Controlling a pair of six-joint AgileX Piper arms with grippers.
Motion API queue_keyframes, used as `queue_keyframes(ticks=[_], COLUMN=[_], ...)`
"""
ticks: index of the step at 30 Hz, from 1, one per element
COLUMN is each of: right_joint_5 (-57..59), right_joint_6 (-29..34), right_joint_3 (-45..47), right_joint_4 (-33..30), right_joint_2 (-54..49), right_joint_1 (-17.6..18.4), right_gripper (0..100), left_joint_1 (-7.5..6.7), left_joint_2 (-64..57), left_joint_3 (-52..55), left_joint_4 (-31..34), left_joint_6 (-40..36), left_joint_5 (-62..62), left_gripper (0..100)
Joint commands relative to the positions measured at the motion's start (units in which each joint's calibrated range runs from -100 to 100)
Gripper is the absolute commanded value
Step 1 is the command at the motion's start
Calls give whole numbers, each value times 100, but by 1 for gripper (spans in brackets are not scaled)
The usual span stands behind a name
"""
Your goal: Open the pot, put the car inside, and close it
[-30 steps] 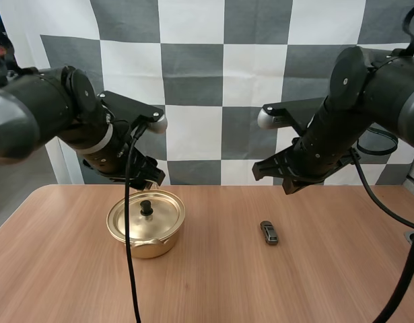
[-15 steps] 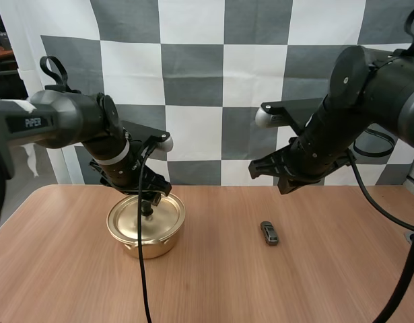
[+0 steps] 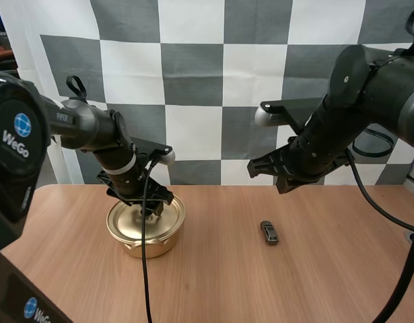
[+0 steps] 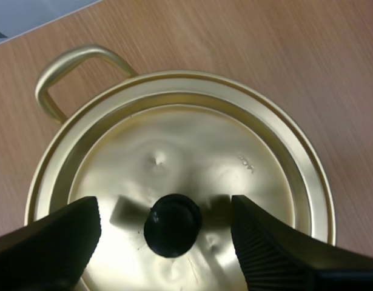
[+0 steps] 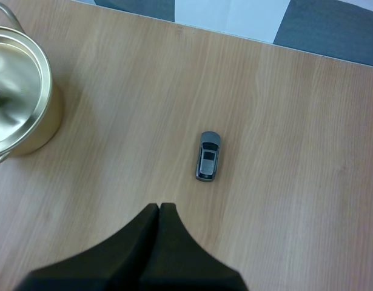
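A golden pot [image 3: 145, 232] with its lid [image 4: 192, 142] on stands at the left of the wooden table. My left gripper [image 3: 151, 209] is down on the lid, open, with one finger on each side of the black knob [image 4: 173, 223] and a gap to it on both sides. A small grey toy car [image 3: 268, 233] lies on the table right of the middle. My right gripper [image 3: 285, 183] hangs well above the table behind the car [image 5: 207, 156], its fingers [image 5: 160, 209] shut together on nothing. The pot [image 5: 16, 97] sits off to the side of the car.
One looped pot handle [image 4: 71, 66] sticks out on the far side of the lid. Bare table [image 3: 213, 282] lies between pot and car and in front of both.
My left arm has swung in and down from above the pot, so its open fingers now straddle the lid knob. My right arm has only edged slightly left.
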Motion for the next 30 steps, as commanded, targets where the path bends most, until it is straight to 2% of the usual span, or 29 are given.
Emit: queue_keyframes(ticks=[1, 16, 18, 21, 22, 30], right_joint_5=[6, 6, 6, 6, 6, 6], right_joint_6=[0, 0, 0, 0, 0, 0], right_joint_3=[2, 2, 2, 2, 2, 2], right_joint_4=[3, 15, 15, 15, 15, 17], right_joint_2=[-1, -1, -1, -1, -1, -1], right_joint_1=[0, 0, 0, 0, 0, 0], right_gripper=[0, 0, 0, 0, 0, 0], left_joint_1=[0, 0, 0, 0, 0, 0], left_joint_2=[50, 162, 162, 162, 162, 162], left_joint_3=[3, 3, 3, 3, 3, 3], left_joint_4=[-5, -37, -37, 1, 16, 26], left_joint_6=[1, 192, 94, -165, -187, -187], left_joint_5=[-41, 21, 78, 78, 78, 78], left_gripper=[100, 100, 69, 8, 0, 0])
